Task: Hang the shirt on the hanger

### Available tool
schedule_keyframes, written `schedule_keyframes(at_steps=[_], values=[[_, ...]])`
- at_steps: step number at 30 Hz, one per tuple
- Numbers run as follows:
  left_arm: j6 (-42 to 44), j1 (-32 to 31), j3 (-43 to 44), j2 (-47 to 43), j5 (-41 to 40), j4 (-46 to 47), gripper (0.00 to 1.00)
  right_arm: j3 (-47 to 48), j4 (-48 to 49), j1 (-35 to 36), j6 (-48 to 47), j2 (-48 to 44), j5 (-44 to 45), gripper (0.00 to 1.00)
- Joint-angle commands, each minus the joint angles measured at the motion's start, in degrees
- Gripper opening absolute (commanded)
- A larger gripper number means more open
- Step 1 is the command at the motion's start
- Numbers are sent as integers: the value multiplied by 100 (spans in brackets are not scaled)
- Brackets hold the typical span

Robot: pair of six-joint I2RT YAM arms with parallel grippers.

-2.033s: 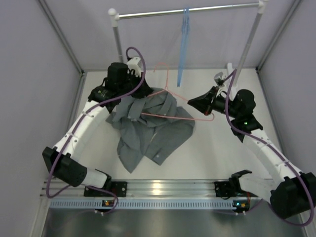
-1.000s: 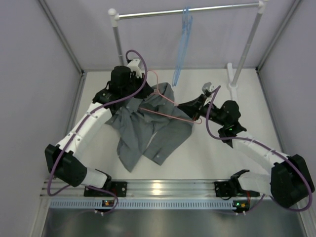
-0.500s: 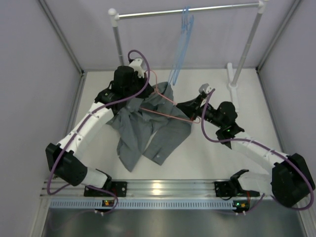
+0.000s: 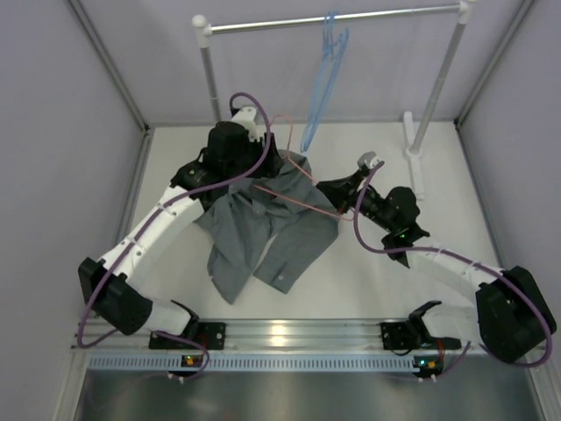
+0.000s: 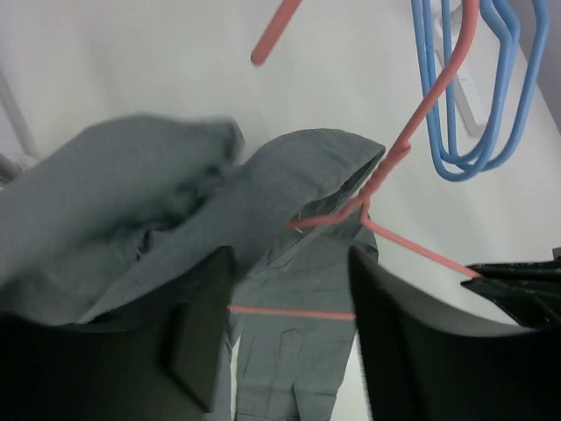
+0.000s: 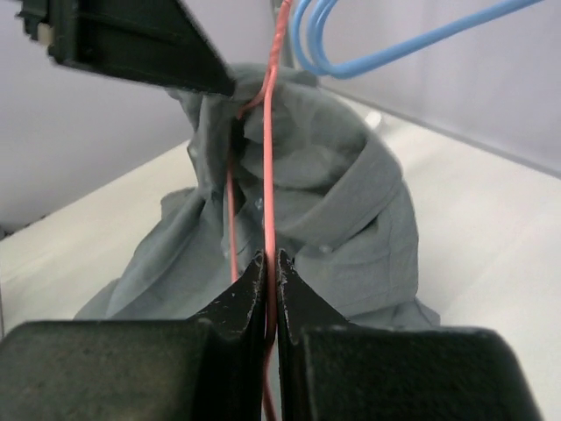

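Note:
The grey shirt (image 4: 263,232) lies crumpled on the white table, its collar end lifted at the back over the pink hanger (image 4: 298,200). In the left wrist view the hanger (image 5: 412,132) threads into the raised collar of the shirt (image 5: 298,175). My left gripper (image 5: 289,324) stands open above the cloth, with a fold of shirt resting on its left finger (image 5: 202,333). My right gripper (image 6: 270,263) is shut on the hanger's wire (image 6: 267,149), with the shirt (image 6: 316,202) just beyond it. From above, the left gripper (image 4: 266,169) and right gripper (image 4: 331,191) face each other across the hanger.
Light blue hangers (image 4: 320,79) hang from a rail (image 4: 351,16) at the back, close above the pink hanger's hook; they also show as blue hangers (image 5: 482,88) in the left wrist view. The rail's posts (image 4: 210,79) stand at back left and right. Grey walls close in both sides.
My left gripper has opened and let go of the shirt cloth. The right arm has shifted a little towards the left gripper, carrying the hanger with it. The right gripper stays shut on the wire.

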Motion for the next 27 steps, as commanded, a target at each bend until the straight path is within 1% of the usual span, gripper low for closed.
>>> schedule_keyframes(at_steps=[1, 2, 3, 4, 5, 7, 9, 11, 12, 14, 16, 18, 19, 20, 21, 22, 24, 26, 27], values=[[-60, -81, 145, -445, -634, -304, 71, -90, 1651, 19, 237, 142, 408, 0], [-69, -72, 154, -498, -958, -374, 79, -100, 1793, 19, 299, 265, 400, 0], [-69, -81, 197, -612, -1144, -444, 93, -117, 1925, 19, 352, 335, 373, 0], [-95, -81, 224, -674, -1328, -636, 98, -135, 2057, 19, 448, 406, 338, 0], [-104, -81, 259, -735, -1713, -734, 98, -135, 2310, 19, 502, 528, 295, 0], [-130, -81, 347, -946, -2075, -1041, 99, -100, 2479, 28, 572, 678, 224, 0], [-130, -72, 295, -1104, -2522, -1139, 98, -56, 2629, 28, 599, 758, 180, 0], [-25, -72, 67, -1324, -2831, -1131, 99, -56, 2725, 19, 572, 811, 189, 0], [201, -72, -12, -1360, -2885, -1130, 99, -47, 2717, 19, 529, 811, 206, 0], [440, -72, -284, -1360, -2877, -1035, 98, -29, 2630, 28, 441, 767, 241, 0], [808, -72, -574, -1325, -2772, -763, 98, -21, 2498, 28, 301, 740, 276, 0], [976, -72, -935, -1281, -2675, -341, 98, -47, 2489, 19, 239, 767, 364, 0], [1082, -72, -1049, -1264, -2344, -165, 99, -64, 2515, 19, 230, 819, 382, 0], [1178, -72, -1303, -1237, -2219, 71, 98, -73, 2550, 19, 221, 872, 373, 0], [1266, -64, -1375, -1202, -2139, 413, 98, -73, 2585, 28, 229, 933, 356, 0], [1328, -72, -1419, -1150, -2025, 564, 98, -65, 2699, 28, 290, 1073, 330, 0], [1416, -64, -1394, -835, -2190, 784, 93, -47, 2822, 19, 413, 1223, 242, 0], [1478, -64, -1349, -570, -2505, 917, 92, -56, 3033, 19, 484, 1373, 162, 0], [1556, -29, -1340, -334, -2508, 996, 90, -73, 3086, 19, 537, 1425, 162, 0]])
